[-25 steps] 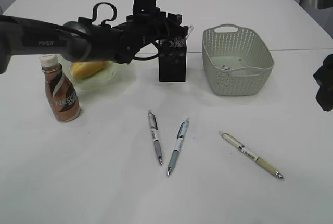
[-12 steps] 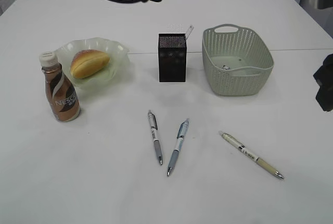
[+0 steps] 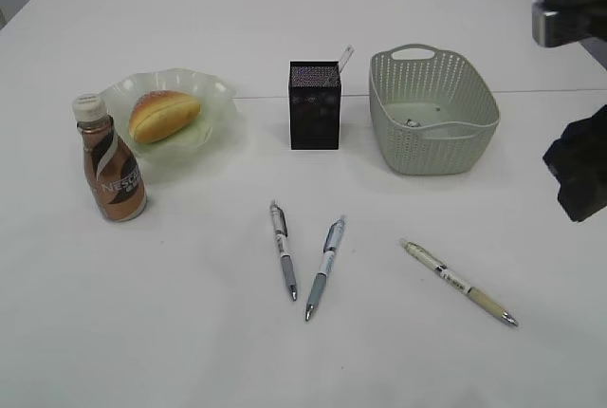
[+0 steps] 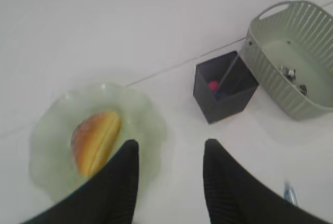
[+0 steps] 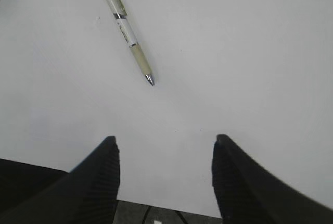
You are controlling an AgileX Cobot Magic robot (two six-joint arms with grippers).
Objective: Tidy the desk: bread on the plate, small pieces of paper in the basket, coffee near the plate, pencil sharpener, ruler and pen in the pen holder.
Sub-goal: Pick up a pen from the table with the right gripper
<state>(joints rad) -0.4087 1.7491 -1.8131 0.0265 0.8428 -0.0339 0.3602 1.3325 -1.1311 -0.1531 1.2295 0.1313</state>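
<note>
The bread lies on the plate, and the coffee stands just in front of it to the left. The ruler sticks out of the pen holder. The left wrist view shows a small pink thing inside the holder; I cannot tell whether it is the pencil sharpener. Paper pieces lie in the basket. Three pens lie on the desk. My left gripper hangs open high above the plate's right rim. My right gripper is open and empty, short of the beige pen.
The dark bulk of the right arm stands at the right edge, beside the basket. The desk's front edge shows under the right gripper. A seam runs across the desk behind the plate and the holder.
The left arm, which reached over the pen holder a second ago, has lifted up and left the exterior view. The right arm's dark bulk has shifted a little into view.
</note>
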